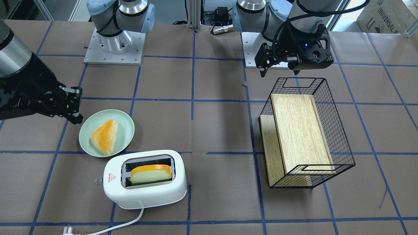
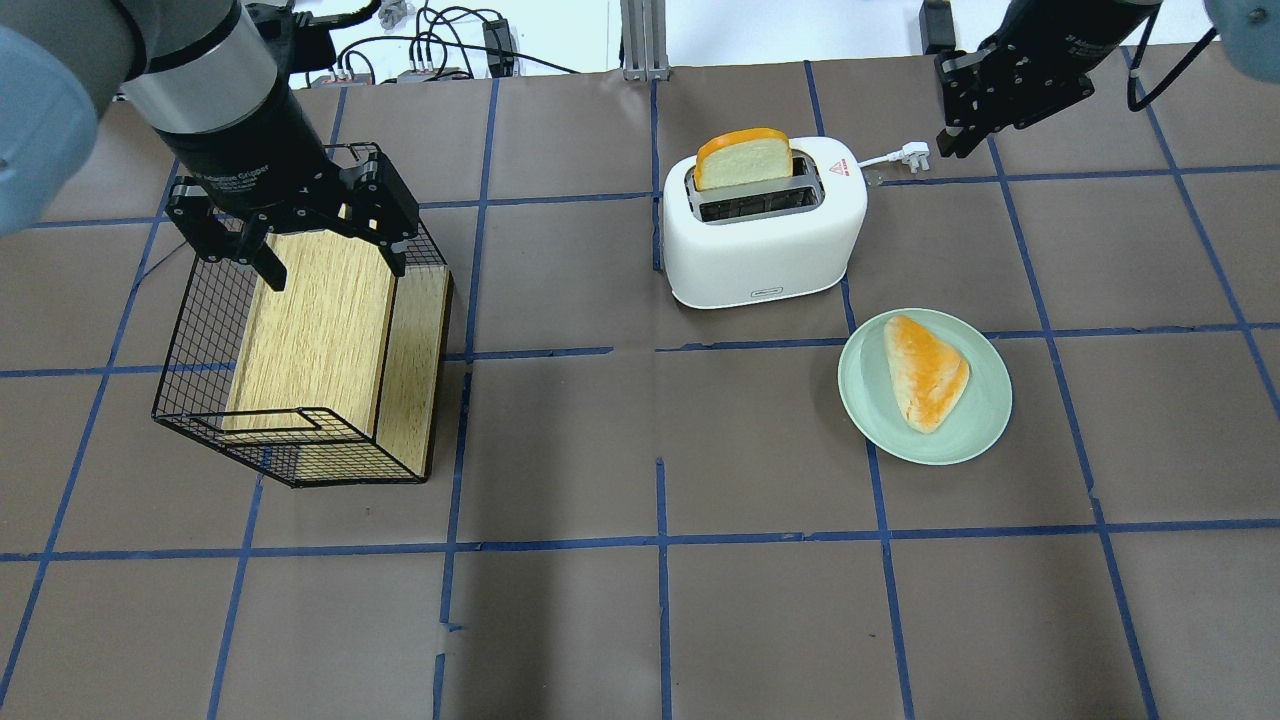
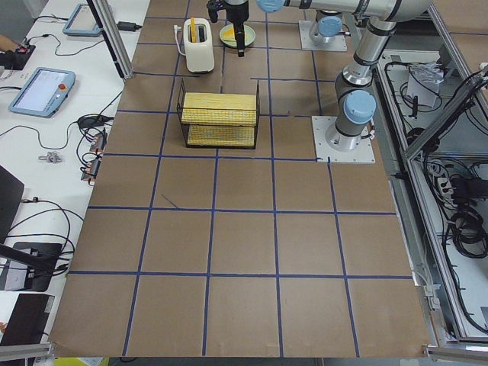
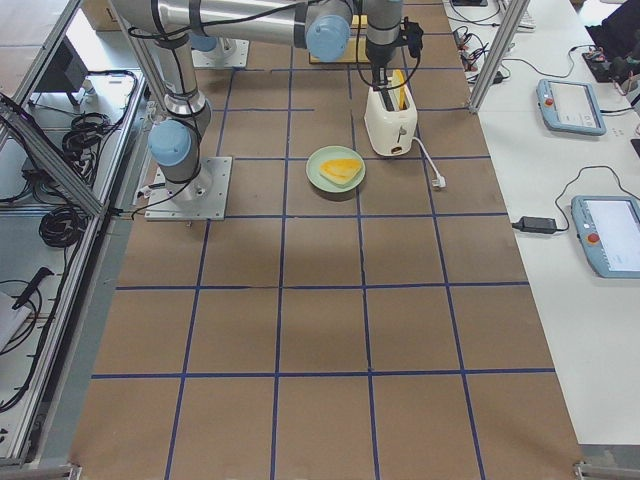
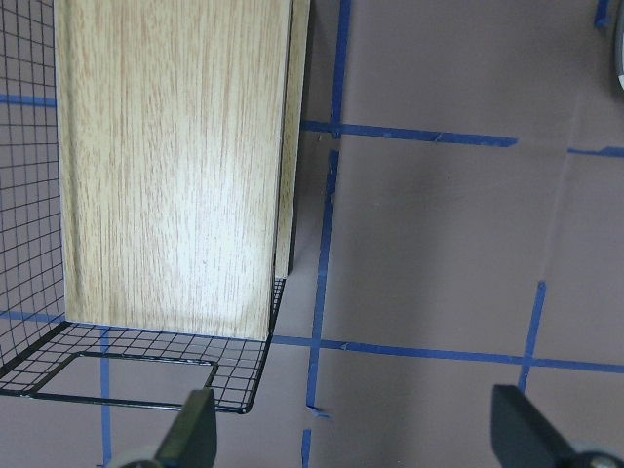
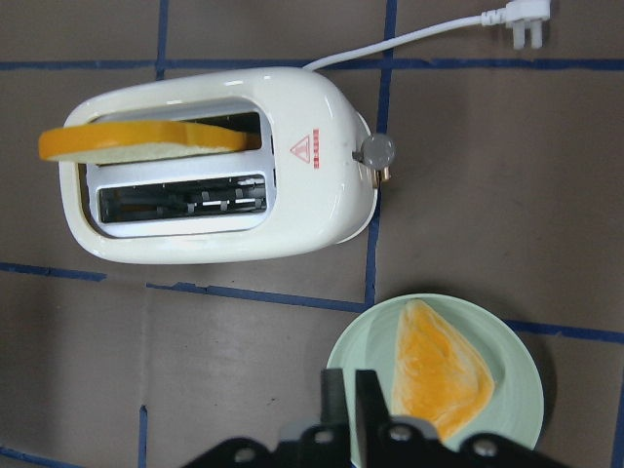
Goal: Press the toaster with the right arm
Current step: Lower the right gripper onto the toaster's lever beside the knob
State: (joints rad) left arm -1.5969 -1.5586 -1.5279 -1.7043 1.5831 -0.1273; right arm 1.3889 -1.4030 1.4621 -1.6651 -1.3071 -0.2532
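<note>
My right claw (image 6: pixel 349 390) hangs pinched narrow near the toaster's cord end. The toaster (image 6: pixel 317 210) sits just beside the plate, slice (image 6: pixel 146 142) standing in one slot, knob (image 6: pixel 376 150) on the plate-side end. Well apart, my left claw (image 2: pixel 335 268) gapes wide over the wire basket (image 2: pixel 200 405).

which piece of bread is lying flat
The triangular piece on the green plate; the other slice stands upright in the toaster slot.
</note>
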